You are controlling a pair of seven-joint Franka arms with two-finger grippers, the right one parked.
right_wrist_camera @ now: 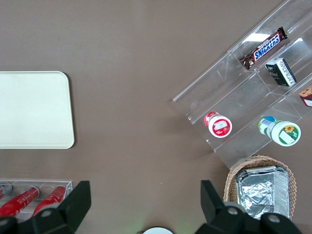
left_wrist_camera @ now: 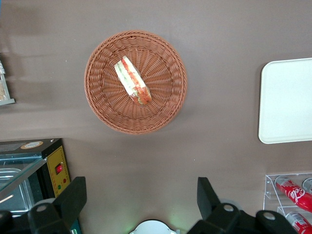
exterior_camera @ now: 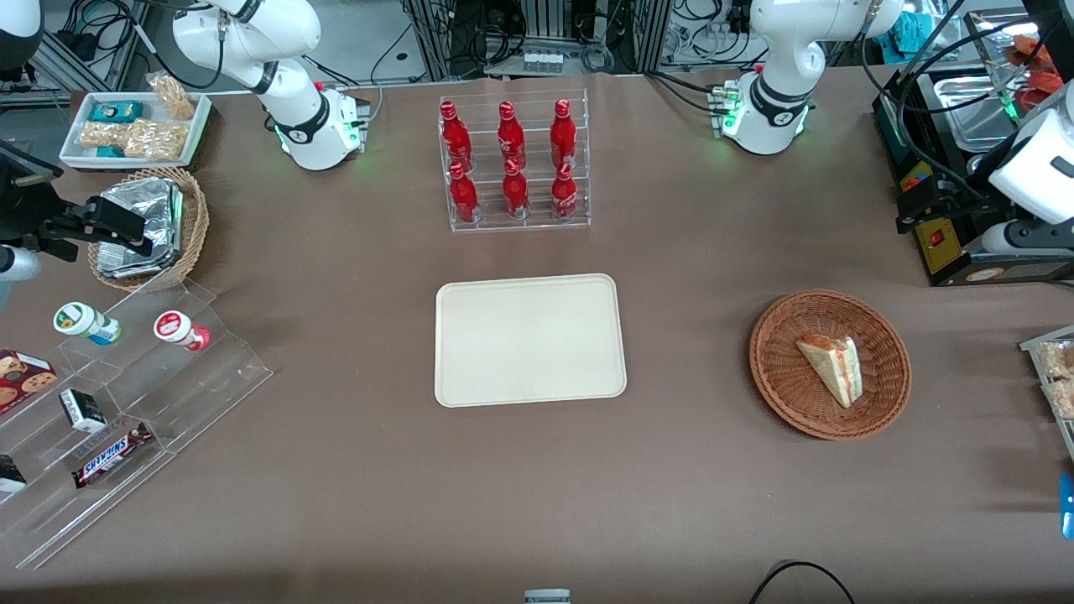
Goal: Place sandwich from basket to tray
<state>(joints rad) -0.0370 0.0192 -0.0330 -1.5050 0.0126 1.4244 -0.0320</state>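
The sandwich (exterior_camera: 831, 365) is a pale wedge with red and green filling. It lies in the reddish-brown wicker basket (exterior_camera: 776, 377) toward the working arm's end of the table. The cream tray (exterior_camera: 529, 340) lies bare at the table's middle. My left gripper (exterior_camera: 910, 210) hovers high, farther from the front camera than the basket, beside a black appliance. In the left wrist view the gripper (left_wrist_camera: 141, 192) is wide open and holds nothing. The sandwich (left_wrist_camera: 132, 80), the basket (left_wrist_camera: 105, 107) and a tray edge (left_wrist_camera: 287, 102) also show there.
A clear rack of red bottles (exterior_camera: 512, 164) stands farther from the front camera than the tray. A black appliance (exterior_camera: 965, 243) sits by my gripper. A snack tray (exterior_camera: 1053, 369) lies at the table edge. A tan basket of foil packets (exterior_camera: 147, 226) and an acrylic stand (exterior_camera: 126, 403) sit toward the parked arm's end.
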